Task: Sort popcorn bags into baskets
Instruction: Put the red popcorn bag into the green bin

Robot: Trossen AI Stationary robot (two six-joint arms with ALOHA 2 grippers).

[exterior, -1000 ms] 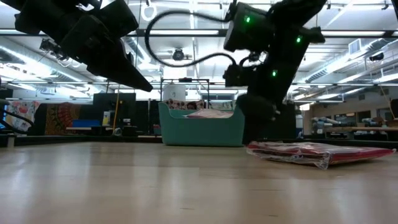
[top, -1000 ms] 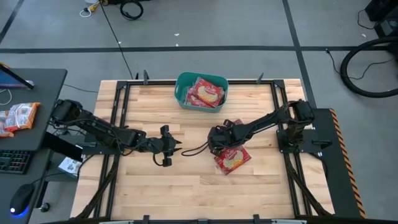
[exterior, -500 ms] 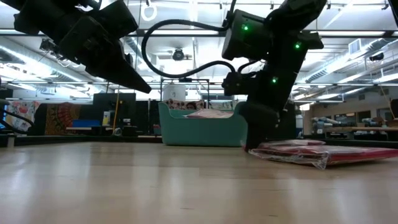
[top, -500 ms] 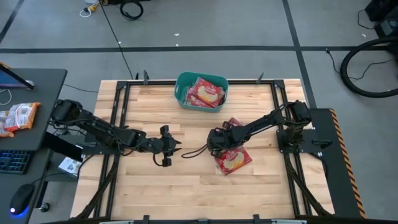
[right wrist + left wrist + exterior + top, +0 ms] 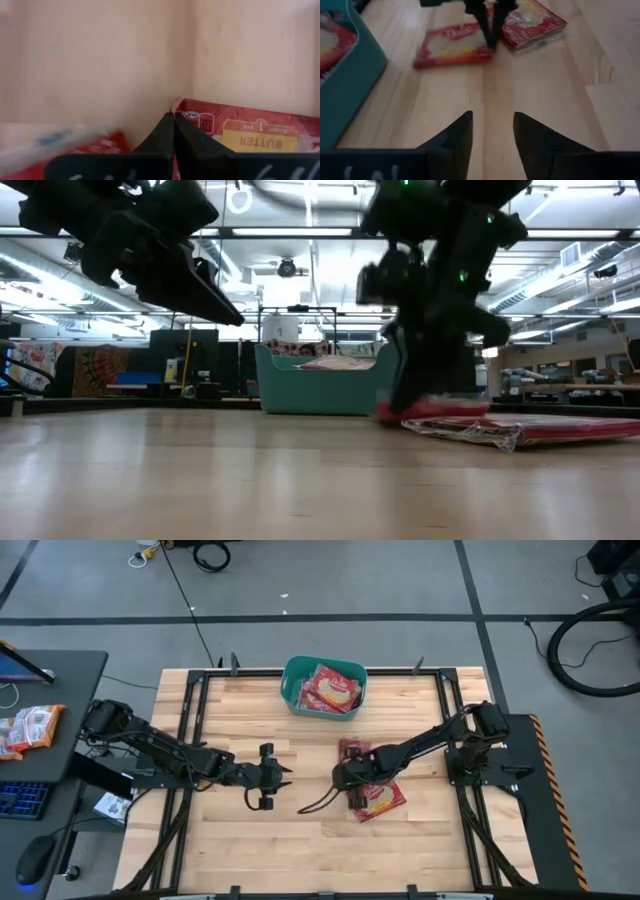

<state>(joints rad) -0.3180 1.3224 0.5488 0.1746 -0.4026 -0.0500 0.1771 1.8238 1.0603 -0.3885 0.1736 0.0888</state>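
the right jaws [image 5: 347, 776], pinched shut on a popcorn bag's [image 5: 351, 750] edge, are placed nearest; the basket [image 5: 292, 688] lies beyond; the left jaws [image 5: 285, 780] are held apart, empty.

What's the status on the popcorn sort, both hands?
Left hand open, idle mid-table. Right hand shut, tips at the edge of a popcorn bag on the table. Second bag beside it; teal basket already holds some. Nothing in the way.

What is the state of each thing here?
Left end effector: open, empty, above the table.
Right end effector: shut on the edge of a popcorn bag.
Second popcorn bag: flat on the table.
Basket: upright, holding packets.
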